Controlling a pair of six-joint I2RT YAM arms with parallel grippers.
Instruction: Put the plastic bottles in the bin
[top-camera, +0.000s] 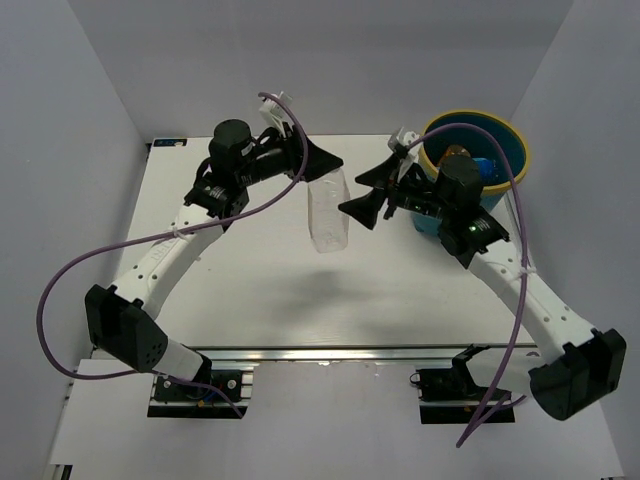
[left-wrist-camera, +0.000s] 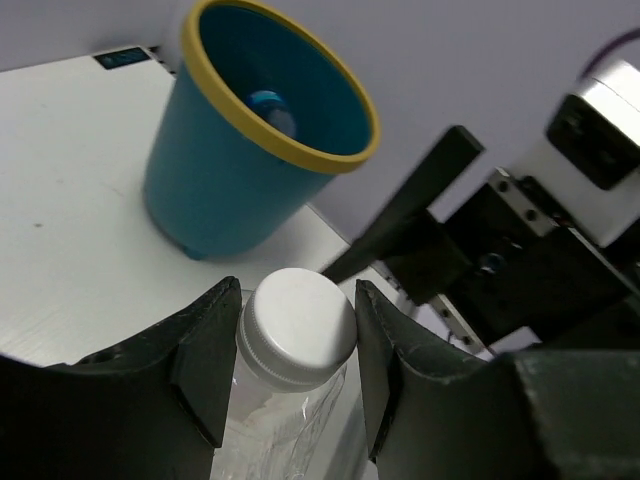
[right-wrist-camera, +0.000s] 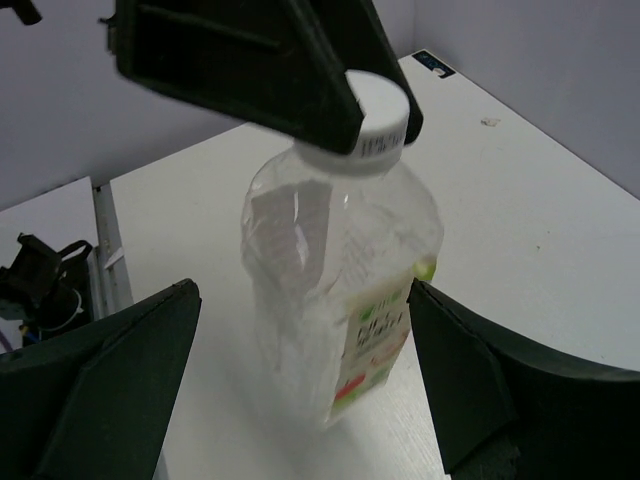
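Left gripper (top-camera: 320, 165) first: its dark fingers (left-wrist-camera: 205, 360) are clamped on either side of the white cap (left-wrist-camera: 300, 320), and the clear bottle (right-wrist-camera: 340, 290) hangs from that grip cap-up, body tilted a little, with a green-and-red printed label low on its side. It appears to be lifted off the table (top-camera: 250, 290), though the overhead view does not show this for certain. Just beside it, the right gripper (top-camera: 360, 197) faces the bottle with its jaws spread wide and holds nothing; its fingers (right-wrist-camera: 120, 360) flank the bottle without touching it. Further out, behind the right arm at the table's far right, stands the bin (top-camera: 470, 114), teal with a yellow rim, upright. A blue-capped bottle (left-wrist-camera: 268, 105) lies inside, with an orange item (top-camera: 455, 155) next to it.
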